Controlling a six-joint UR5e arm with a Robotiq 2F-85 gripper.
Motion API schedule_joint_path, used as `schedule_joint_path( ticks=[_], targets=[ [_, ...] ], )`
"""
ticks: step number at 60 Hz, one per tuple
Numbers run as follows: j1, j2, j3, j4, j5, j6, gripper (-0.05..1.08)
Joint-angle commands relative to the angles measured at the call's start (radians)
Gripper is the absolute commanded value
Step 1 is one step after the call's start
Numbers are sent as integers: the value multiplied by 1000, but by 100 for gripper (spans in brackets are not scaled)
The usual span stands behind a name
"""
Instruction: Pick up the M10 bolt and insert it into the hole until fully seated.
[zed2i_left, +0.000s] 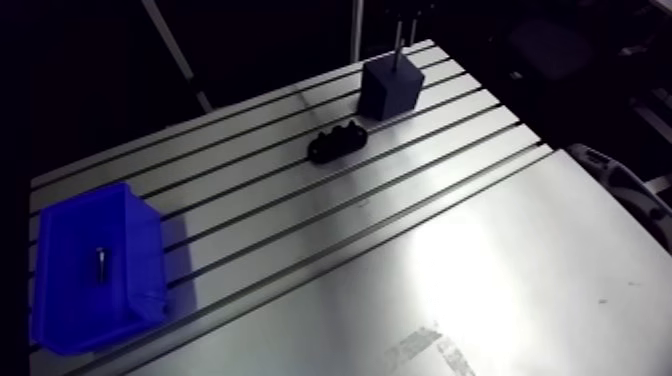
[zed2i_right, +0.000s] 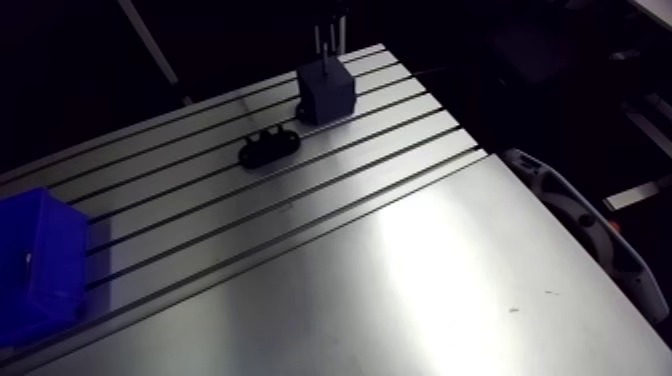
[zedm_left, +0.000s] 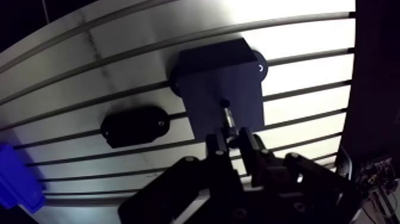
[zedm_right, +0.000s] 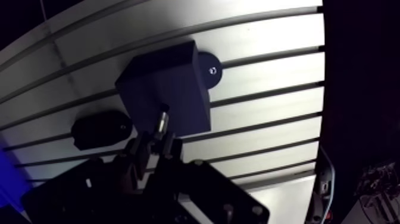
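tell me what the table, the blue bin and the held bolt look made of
The table: bare metal, likely aluminium, brushed; it glares and has straight slots. The blue bin: probably plastic; even saturated colour, dull sheen. The bolt in the gripper: seemingly steel; grey shaft with a bright glint.

We locate, in the arm view, the bin (zed2i_left: 50, 320) at the lower left of the surface (zed2i_left: 480, 260), with a small part (zed2i_left: 101, 262) lying in it. The clamp (zed2i_left: 336, 141) lies at upper centre, and the block (zed2i_left: 390, 88) stands just right of and behind it. In the wrist view, the M10 bolt (zedm_left: 226, 116) sits between the fingers (zedm_left: 247, 143), over the block.
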Motion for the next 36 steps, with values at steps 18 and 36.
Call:
schedule_joint_path(
  ticks=[18,36],
  targets=[
    [0,1,0,0,0,0,108],
    [0,1,3,-1,0,0,108]
  ],
)
